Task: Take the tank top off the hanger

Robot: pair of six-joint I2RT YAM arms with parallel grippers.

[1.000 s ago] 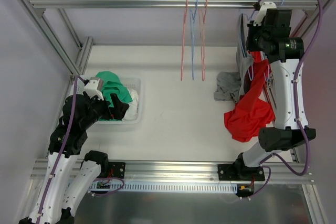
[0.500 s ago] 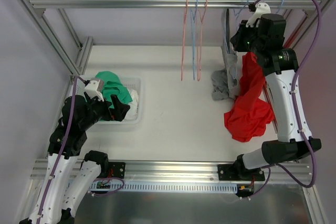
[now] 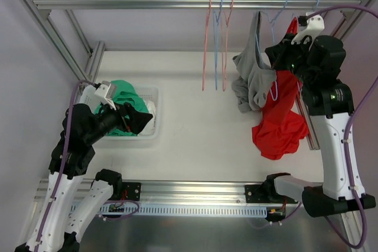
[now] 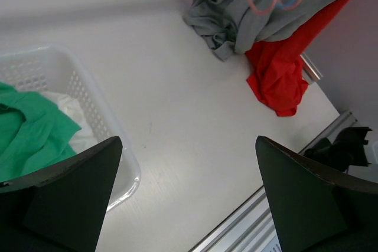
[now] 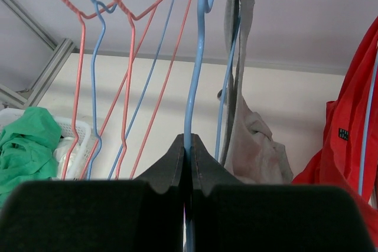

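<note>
A grey tank top [image 3: 251, 78] hangs from a blue wire hanger [image 3: 273, 90] near the top rail. My right gripper [image 3: 274, 58] is shut on that hanger's side wire well below the hook. In the right wrist view the jaws [image 5: 189, 146] pinch the blue hanger wire [image 5: 195, 75], and the grey tank top [image 5: 254, 140] drapes just right of them. My left gripper [image 3: 139, 121] is open and empty over the right edge of the basket. Its wrist view shows the open gripper [image 4: 188, 146] and the tank top [image 4: 266, 10] far off.
A red garment [image 3: 283, 128] hangs and pools on the table at the right. Three empty pink and blue hangers [image 3: 215, 39] hang from the top rail [image 3: 147, 2]. A white basket [image 3: 152, 131] holds a green cloth [image 3: 127, 95] at the left.
My right arm has turned the blue hanger and grey tank top at the right side, spreading the top out. My left arm has risen slightly over the basket.
</note>
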